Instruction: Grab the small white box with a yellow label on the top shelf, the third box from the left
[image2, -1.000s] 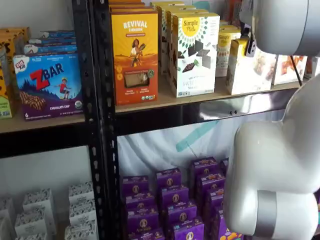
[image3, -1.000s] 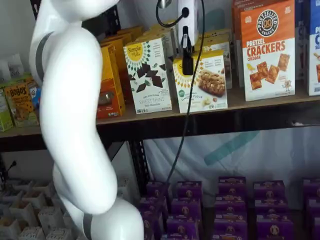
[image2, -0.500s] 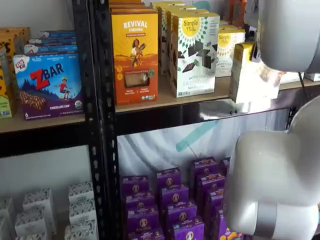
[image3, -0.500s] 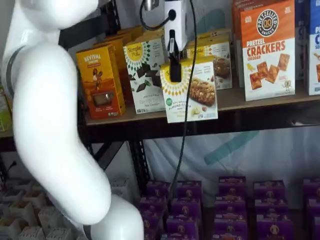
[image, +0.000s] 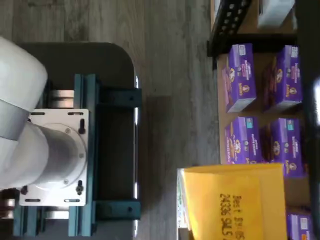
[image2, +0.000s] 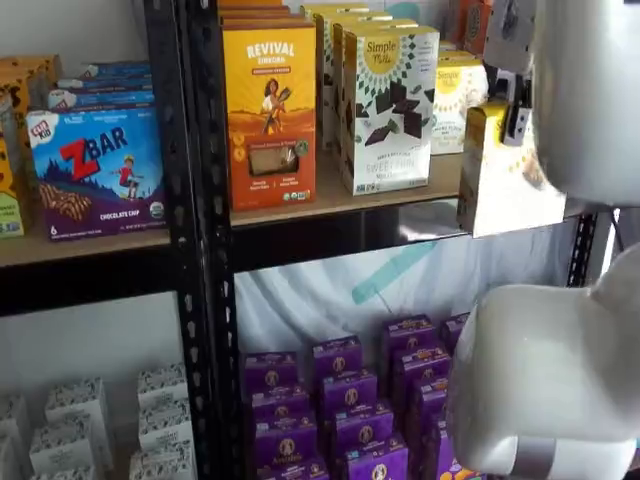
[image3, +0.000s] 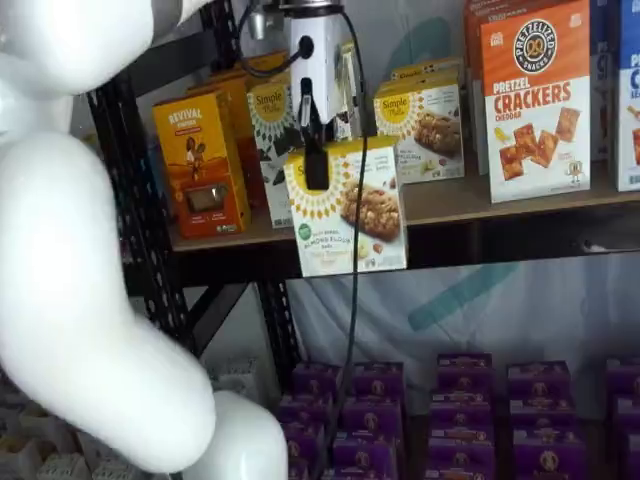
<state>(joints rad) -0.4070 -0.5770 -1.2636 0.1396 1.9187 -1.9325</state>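
My gripper is shut on the small white box, a short carton with a yellow sun-like label and a cookie picture. It holds the box by its top, in the air in front of the top shelf and clear of its front rail. In both shelf views the box hangs level with the shelf edge, a black finger on its upper part. The wrist view shows the box's yellow top panel with printed dark text.
A second like carton stands on the shelf behind. The tall Simple Mills box and the orange Revival box stand to the left, pretzel crackers to the right. Purple boxes fill the lower level. My white arm fills the left.
My gripper has drawn the small white box out from the top shelf, away from the rack and at the same height. It now hangs in front of the rail. The like carton behind is uncovered.
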